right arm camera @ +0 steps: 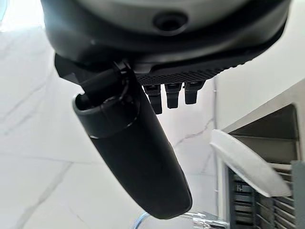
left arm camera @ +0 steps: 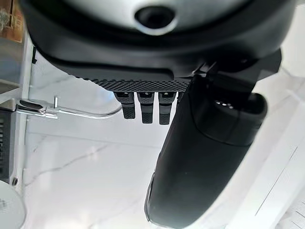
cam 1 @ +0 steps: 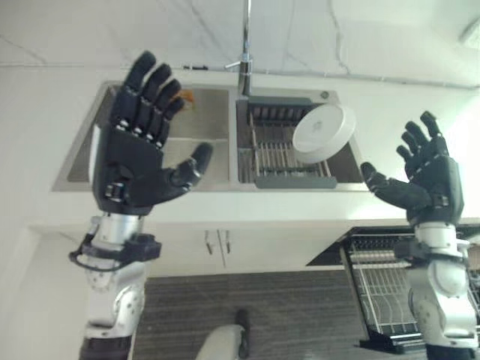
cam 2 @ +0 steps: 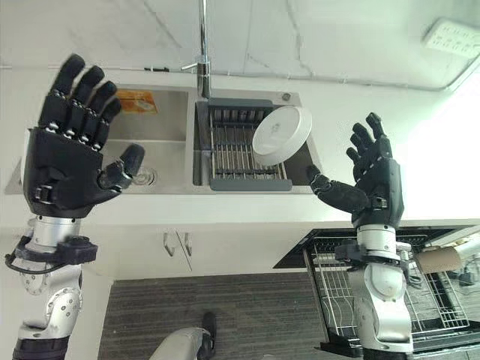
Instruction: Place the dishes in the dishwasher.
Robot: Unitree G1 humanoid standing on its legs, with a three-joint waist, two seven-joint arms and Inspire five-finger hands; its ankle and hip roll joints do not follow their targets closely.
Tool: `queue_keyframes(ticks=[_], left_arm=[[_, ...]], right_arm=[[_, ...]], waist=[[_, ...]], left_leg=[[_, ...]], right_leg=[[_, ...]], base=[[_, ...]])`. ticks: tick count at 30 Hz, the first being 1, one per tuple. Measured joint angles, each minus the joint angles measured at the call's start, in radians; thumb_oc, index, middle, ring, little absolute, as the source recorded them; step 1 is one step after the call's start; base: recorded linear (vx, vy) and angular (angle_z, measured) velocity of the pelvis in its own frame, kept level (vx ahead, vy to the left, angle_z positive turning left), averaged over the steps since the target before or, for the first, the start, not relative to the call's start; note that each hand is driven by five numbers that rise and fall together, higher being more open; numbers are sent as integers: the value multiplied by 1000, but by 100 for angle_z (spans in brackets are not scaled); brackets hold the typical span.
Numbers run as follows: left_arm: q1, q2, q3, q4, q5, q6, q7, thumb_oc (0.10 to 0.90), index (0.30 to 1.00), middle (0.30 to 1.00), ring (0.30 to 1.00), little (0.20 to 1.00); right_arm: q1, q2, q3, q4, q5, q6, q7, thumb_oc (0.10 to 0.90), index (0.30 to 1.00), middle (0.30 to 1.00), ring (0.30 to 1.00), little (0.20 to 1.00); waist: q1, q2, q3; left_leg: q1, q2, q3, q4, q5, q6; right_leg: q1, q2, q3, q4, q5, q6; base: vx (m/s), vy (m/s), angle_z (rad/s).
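A white dish leans tilted in the grey drying rack that sits in the right basin of the steel sink; the same dish shows in the right wrist view. My left hand is raised in front of the left basin, fingers spread straight, holding nothing. Off to the right of the sink, my right hand is also raised and open, empty, with its thumb pointing toward the dish. The open dishwasher's wire rack is pulled out at the lower right, below the counter.
A tall chrome tap stands behind the sink's divider. An orange thing lies at the back of the left basin. White cabinet doors run under the counter, with dark floor below. A brown roll rests by the dishwasher rack.
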Motion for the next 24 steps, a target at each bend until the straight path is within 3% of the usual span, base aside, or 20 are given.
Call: queue_keyframes(ticks=[3, 4, 5, 6, 9, 11, 24], left_arm=[[-3, 28, 6, 2, 1, 2, 1, 800, 900, 900, 900, 900], [-3, 28, 11, 11, 2, 2, 2, 800, 900, 900, 900, 900], [-9, 39, 12, 20, 5, 2, 7, 800, 900, 900, 900, 900], [-6, 34, 7, 27, 17, 3, 18, 800, 900, 900, 900, 900], [3, 24, -11, 26, 44, 0, 38, 800, 900, 900, 900, 900], [6, 4, -29, 25, 45, 2, 43, 800, 900, 900, 900, 900], [-4, 7, -82, 26, 41, 29, 87, 800, 900, 900, 900, 900]], right_arm=[[-1, -25, 0, 0, 32, -8, 19, 800, 900, 900, 900, 900], [0, -36, 1, 3, 42, -8, 28, 800, 900, 900, 900, 900], [1, -47, 0, 3, 64, -8, 36, 800, 900, 900, 900, 900], [13, -64, -2, 11, 79, -10, 42, 800, 900, 900, 900, 900], [29, -65, -1, 32, 108, -10, 34, 800, 900, 900, 900, 900], [28, -60, 0, 42, 108, -5, 10, 800, 900, 900, 900, 900], [-91, -74, 30, 110, 108, 32, -20, 800, 900, 900, 900, 900]], waist=[[-3, 0, 1], [-9, -5, 3], [-24, -18, 3], [-36, -28, 6], [-44, -26, 5], [-42, -25, 4], [-43, -6, -6]], left_leg=[[14, -11, 24, -24, -7, -20], [13, -13, 59, -25, -38, -64], [-17, -7, 50, 77, -66, -26], [1, -33, 58, 85, -86, 20], [5, -36, 40, 90, -94, 8], [30, -34, 31, 76, -92, 0], [88, 16, 38, 47, -95, -43]], right_leg=[[-129, 57, -31, -55, -15, -18], [-194, 65, -51, -75, -7, -47], [-226, 40, -48, -57, -11, -24], [-242, 9, -33, -59, 6, -16], [-222, 38, 20, -119, 68, -68], [-188, 51, 21, -163, 112, -77], [-147, 111, 36, -177, 103, -116]], base=[[59, -89, -18], [104, -100, -1], [104, -104, 11], [73, -101, 32], [106, -115, 15], [94, -64, 10], [59, -49, -8]])
